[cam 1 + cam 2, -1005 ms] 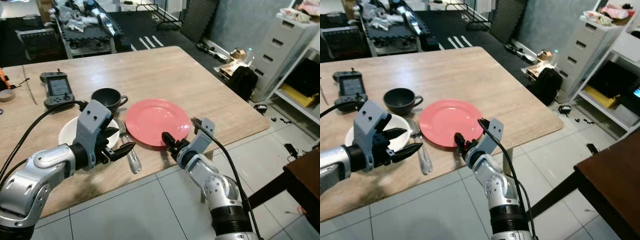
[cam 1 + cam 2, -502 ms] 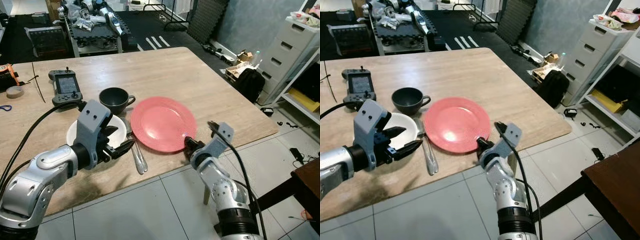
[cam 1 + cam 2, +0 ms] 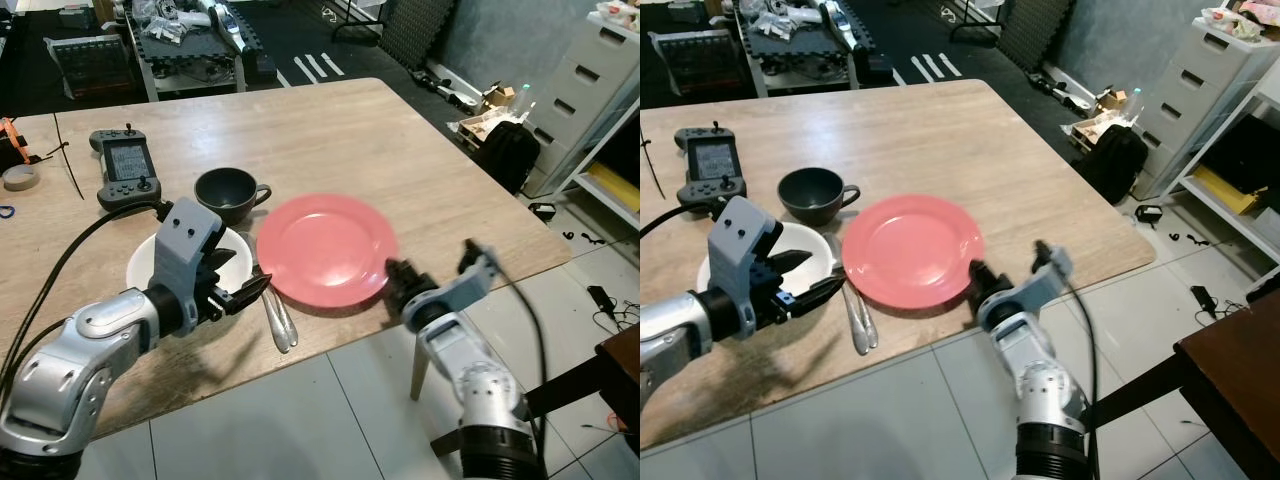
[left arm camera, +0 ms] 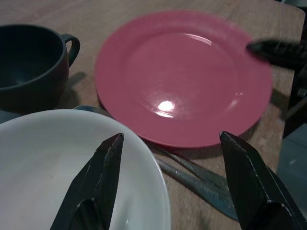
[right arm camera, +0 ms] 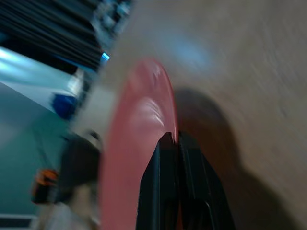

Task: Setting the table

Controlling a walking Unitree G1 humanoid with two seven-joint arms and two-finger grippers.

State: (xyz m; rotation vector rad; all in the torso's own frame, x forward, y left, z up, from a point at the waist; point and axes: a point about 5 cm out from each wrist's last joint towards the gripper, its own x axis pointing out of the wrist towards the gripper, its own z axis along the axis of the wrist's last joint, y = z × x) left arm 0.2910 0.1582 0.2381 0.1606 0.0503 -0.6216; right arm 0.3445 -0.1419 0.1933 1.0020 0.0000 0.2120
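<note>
A red plate (image 3: 325, 247) is held with its right side raised near the table's front edge. My right gripper (image 3: 398, 278) is at its near right rim, shut on that rim, which runs between the two black fingers (image 5: 165, 187) in the right wrist view. My left gripper (image 3: 248, 291) hangs open just left of the plate. Its fingertips (image 4: 112, 143) straddle the edge of a white dish (image 4: 57, 163) and the metal cutlery (image 3: 278, 318) lying between dish and plate. A dark cup (image 3: 225, 192) stands behind the white dish.
A handheld controller (image 3: 122, 180) and a tape roll (image 3: 15, 177) lie at the table's back left. The wooden table's front edge (image 3: 330, 345) runs just below the plate. To the right stand a grey drawer cabinet (image 3: 590, 80) and a black bag (image 3: 505, 155).
My right gripper has slid rightward along the plate's near rim, from near its middle to its right. The camera has shifted a little. The left arm holds its place.
</note>
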